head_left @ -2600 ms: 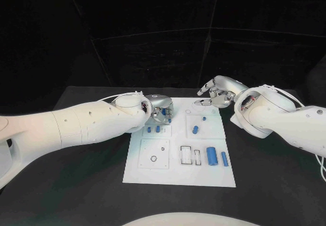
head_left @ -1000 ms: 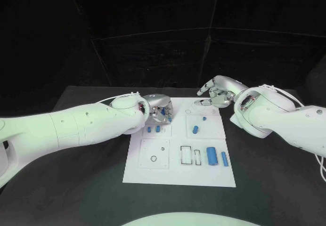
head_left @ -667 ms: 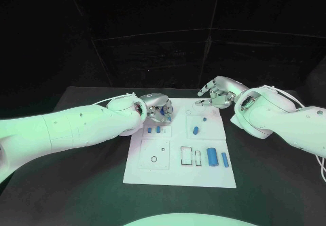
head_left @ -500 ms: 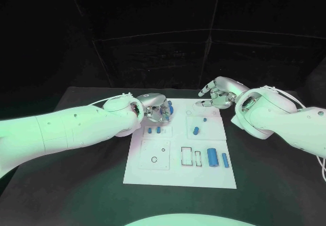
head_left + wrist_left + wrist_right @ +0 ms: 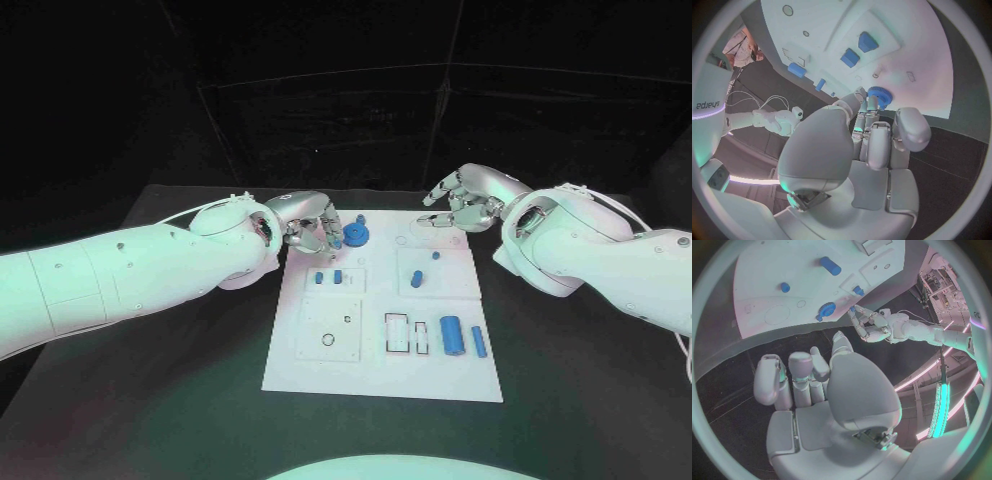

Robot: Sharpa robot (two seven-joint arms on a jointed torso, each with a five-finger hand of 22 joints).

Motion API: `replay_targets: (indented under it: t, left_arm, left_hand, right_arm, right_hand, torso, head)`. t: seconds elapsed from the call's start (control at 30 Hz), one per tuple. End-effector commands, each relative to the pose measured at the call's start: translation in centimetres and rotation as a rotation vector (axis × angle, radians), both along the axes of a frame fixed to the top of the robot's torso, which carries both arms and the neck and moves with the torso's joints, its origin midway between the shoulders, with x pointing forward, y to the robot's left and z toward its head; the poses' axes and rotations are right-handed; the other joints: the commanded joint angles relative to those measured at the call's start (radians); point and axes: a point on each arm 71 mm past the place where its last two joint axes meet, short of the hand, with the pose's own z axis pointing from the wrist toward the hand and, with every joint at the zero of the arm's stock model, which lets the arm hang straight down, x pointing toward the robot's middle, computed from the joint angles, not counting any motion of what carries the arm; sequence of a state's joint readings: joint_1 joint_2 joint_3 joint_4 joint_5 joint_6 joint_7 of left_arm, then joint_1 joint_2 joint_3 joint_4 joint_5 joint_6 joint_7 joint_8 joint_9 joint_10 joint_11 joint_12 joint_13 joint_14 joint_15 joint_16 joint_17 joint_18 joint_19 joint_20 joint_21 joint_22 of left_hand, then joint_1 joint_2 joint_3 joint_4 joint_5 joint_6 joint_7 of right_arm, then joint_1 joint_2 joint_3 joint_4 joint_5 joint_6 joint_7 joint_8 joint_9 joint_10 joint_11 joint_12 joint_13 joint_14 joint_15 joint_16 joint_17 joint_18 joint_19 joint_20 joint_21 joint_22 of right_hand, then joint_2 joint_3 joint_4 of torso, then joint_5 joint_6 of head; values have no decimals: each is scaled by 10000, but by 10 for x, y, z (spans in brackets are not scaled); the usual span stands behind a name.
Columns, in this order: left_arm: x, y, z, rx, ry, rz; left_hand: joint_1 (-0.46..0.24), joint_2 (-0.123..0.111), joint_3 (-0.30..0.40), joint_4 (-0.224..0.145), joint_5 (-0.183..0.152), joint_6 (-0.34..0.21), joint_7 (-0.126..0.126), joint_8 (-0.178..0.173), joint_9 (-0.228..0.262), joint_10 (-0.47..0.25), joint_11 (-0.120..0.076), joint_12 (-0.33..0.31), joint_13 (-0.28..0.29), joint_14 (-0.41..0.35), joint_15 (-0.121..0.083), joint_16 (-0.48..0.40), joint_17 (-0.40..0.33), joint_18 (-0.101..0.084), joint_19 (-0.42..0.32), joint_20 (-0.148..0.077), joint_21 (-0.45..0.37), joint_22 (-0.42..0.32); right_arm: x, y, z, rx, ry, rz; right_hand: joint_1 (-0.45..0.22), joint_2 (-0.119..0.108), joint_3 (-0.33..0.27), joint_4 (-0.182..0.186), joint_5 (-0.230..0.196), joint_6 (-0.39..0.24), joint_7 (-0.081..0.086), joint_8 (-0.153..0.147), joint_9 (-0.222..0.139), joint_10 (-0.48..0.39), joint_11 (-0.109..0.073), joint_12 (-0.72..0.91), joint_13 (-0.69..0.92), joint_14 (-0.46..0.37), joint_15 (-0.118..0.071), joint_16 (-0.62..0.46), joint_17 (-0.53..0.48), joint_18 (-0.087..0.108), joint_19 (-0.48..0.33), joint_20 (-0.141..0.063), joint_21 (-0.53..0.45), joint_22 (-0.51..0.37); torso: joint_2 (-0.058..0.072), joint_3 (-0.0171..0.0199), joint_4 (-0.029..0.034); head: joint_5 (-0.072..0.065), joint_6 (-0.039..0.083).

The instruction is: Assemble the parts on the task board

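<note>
- Head view: the left robot hand hangs over the far left corner of the task board, pinching a small blue peg at its fingertips. The part sits over the board's far edge, and whether it touches the surface cannot be told from here.
- Head view: the right robot hand hovers over the far right corner of the board with its fingers loosely curled and nothing in them. It is best left parked there, clear of the working corner.
- Head view: other blue parts lie on the board. A small pair sits left of centre, a slanted peg lies in the right middle panel, and a large cylinder lies near the right edge (none of them is in the way of the held part).
- Left wrist view: the round blue part, a ribbed disc, rests on the white board just beyond the left robot hand's fingertips. To seat the held peg well, I judge it should be kept upright and lined up over its hole before any push down. A tilted entry would likely jam.
- Right wrist view: the right robot hand is held clear of the board's edge, grasping nothing. The round blue part shows across the board, beside a faint circular recess, which is plausibly its seat, though I cannot be sure.
- Releasing only once the peg sits flush seems the safe course.
</note>
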State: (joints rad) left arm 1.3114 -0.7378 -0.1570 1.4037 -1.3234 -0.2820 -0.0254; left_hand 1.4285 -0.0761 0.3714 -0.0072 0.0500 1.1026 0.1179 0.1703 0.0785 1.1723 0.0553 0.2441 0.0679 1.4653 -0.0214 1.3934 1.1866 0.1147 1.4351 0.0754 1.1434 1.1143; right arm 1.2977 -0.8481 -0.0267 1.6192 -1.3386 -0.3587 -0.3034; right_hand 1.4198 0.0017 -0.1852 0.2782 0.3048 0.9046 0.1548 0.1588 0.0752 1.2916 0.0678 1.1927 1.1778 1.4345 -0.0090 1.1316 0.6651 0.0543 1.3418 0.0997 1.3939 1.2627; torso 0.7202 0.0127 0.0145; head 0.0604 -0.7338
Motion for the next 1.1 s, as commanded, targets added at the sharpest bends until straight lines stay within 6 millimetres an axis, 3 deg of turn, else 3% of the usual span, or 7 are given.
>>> replay_targets:
  t: [0.03, 0.27, 1.1]
  left_arm:
    - [2, 6, 2, -62, 49, 169]
    - [5, 12, -4, 290, 804, 221]
    - [12, 11, -13, 494, 1105, 254]
  left_hand:
    - [-64, -57, 57, 4, 16, 63, 21, -43, 14, 45, -3, -75, 16, 323, -55, 42, 4, -136, 28, -18, 39, 11]
    - [-264, -207, 59, 18, 14, 39, 24, -133, -6, 35, 24, -211, 8, 294, -31, 13, -80, -139, 4, -2, 24, 21]
    - [-283, -204, 69, 22, 14, 47, 22, -141, -6, 47, 21, -226, 11, 286, -29, 4, -104, -141, 3, 1, 32, 35]
  right_arm:
    - [0, 1, 1, -20, -73, 73]
    - [0, 1, 1, -24, -68, 64]
    - [0, 2, 1, -11, -75, 96]
  right_hand:
    - [2, 90, 0, 54, 62, -38, 3, 50, -10, -26, -3, -15, 12, -78, -17, -62, 3, 199, -58, 23, -63, -11]
    - [2, 90, 0, 54, 62, -38, 3, 50, -10, -26, -3, -15, 12, -78, -17, -62, 3, 199, -58, 23, -63, -11]
    - [2, 90, 0, 54, 62, -38, 3, 50, -10, -26, -3, -15, 12, -78, -17, -62, 3, 199, -58, 23, -63, -11]
  torso:
    - [0, 7, -21]
    - [6, 15, -18]
    - [4, 15, -21]
  head:
    - [22, 12]
    - [59, 6]
    - [59, -56]
